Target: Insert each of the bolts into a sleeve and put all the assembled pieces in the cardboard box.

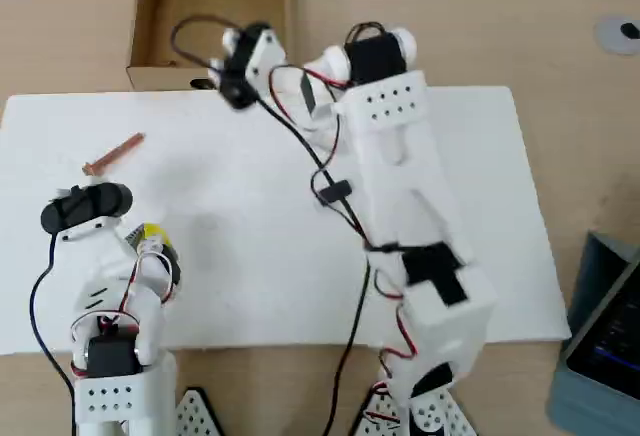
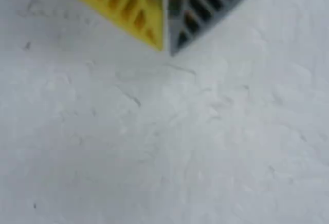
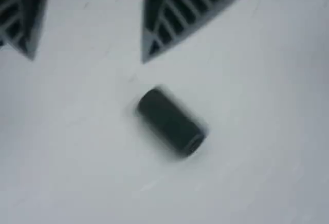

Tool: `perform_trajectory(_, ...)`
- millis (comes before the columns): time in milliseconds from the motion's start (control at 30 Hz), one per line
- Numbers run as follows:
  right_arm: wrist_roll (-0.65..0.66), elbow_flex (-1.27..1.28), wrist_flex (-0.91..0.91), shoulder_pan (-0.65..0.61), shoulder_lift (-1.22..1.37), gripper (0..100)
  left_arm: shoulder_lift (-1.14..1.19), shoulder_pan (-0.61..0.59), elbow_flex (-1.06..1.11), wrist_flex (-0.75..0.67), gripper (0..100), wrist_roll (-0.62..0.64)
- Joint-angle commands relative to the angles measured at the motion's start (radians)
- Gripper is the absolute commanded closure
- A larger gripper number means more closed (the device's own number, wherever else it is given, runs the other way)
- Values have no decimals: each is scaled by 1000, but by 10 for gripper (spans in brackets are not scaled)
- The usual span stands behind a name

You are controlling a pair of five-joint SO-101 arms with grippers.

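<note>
We see the right gripper spread open over 1 dark cylindrical sleeve on the white sheet. The left gripper has its ribbed tips pinched together. 1 slim coppery bolt lies well apart.

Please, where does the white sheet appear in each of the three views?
High view: the white sheet covers the table's middle.
Left wrist view: beneath the left gripper.
Right wrist view: beneath the black sleeve.
Shared landmark: the right gripper, high and right wrist views.
</note>
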Motion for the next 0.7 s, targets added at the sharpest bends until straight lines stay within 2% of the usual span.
perform_trajectory(0,109,153,20,10,-143,838,-10,-2,11,5,996,11)
perform_trajectory(200,221,326,-5,10,-202,762,-10,-2,11,5,996,11)
perform_trajectory(667,374,651,-287,8,-200,762,-10,-2,11,5,996,11)
